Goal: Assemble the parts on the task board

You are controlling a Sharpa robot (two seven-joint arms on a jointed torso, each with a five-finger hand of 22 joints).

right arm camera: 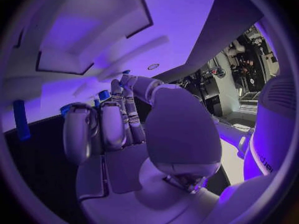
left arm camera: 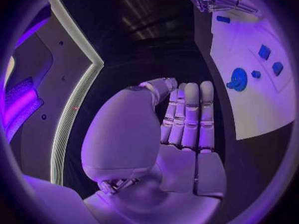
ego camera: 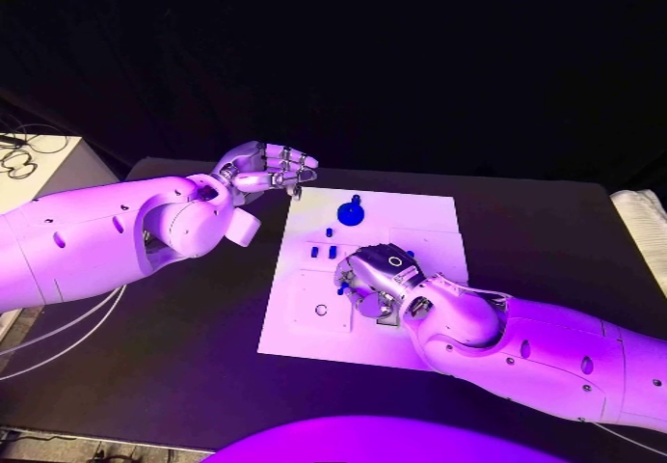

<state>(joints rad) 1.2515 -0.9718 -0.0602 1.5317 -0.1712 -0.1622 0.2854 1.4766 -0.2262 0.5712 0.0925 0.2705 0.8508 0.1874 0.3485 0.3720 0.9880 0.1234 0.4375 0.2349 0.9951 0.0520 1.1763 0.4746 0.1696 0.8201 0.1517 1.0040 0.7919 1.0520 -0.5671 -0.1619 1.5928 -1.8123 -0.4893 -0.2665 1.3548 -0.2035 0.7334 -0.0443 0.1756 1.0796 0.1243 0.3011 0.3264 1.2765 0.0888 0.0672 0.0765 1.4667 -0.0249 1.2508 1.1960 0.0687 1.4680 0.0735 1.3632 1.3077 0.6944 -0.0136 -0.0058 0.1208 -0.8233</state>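
Observation:
The white task board lies in the middle of the table. A round blue part stands near its far edge, with small blue pieces just in front of it. My right hand is low over the board's middle, fingers curled down; a bit of blue shows beside its fingertips, and whether it is held is hidden. The right wrist view shows those curled fingers and blue pieces beyond them. My left hand hovers off the board's far left corner, fingers curled with nothing in them.
The black table surrounds the board. A white stand with cables is at the far left, and a pale object lies at the right edge. The left wrist view shows the board with the round part.

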